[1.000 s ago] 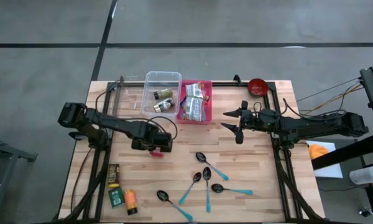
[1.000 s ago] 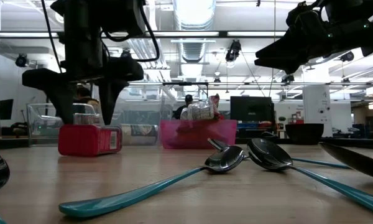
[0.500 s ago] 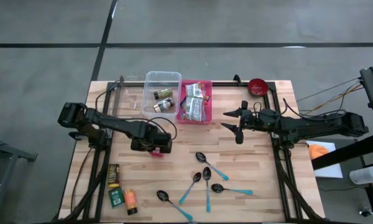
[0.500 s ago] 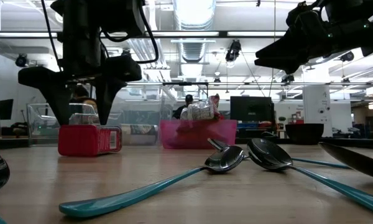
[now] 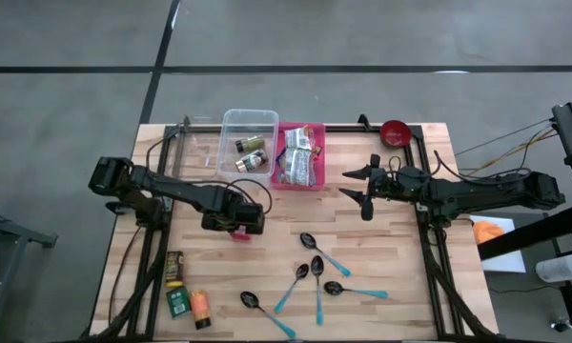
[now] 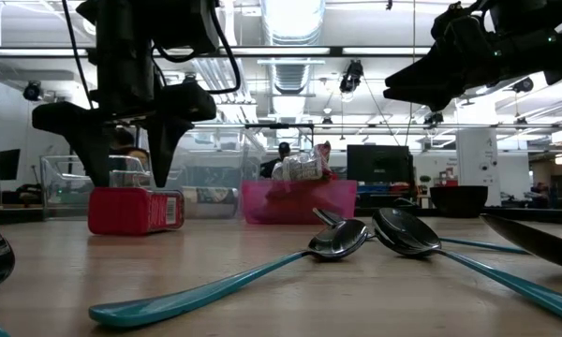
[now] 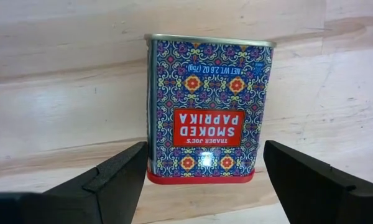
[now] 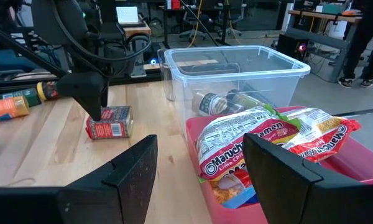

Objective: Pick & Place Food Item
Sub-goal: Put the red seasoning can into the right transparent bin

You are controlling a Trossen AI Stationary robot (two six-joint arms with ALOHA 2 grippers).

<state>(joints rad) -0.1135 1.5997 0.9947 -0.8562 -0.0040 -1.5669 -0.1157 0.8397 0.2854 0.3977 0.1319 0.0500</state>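
Note:
A red and blue smoked paprika tin [image 7: 208, 109] lies flat on its broad side on the wooden table [image 5: 391, 257], left of centre. My left gripper [image 5: 234, 221] points straight down over the tin [image 6: 136, 210]. Its fingers are open and stand on either side of the tin without touching it. My right gripper [image 5: 345, 185] hovers open above the table's right half, pointing toward the left edge, with nothing between its fingers [image 8: 130, 168].
A clear bin [image 5: 248, 141] with small jars and a pink bin [image 5: 298, 157] with ramen packets [image 8: 248, 140] stand at the far middle. Several teal-handled spoons [image 5: 315, 276] lie near the front. A red bowl [image 5: 395, 131] sits far right. Bottles [image 5: 183, 286] lie at the near left.

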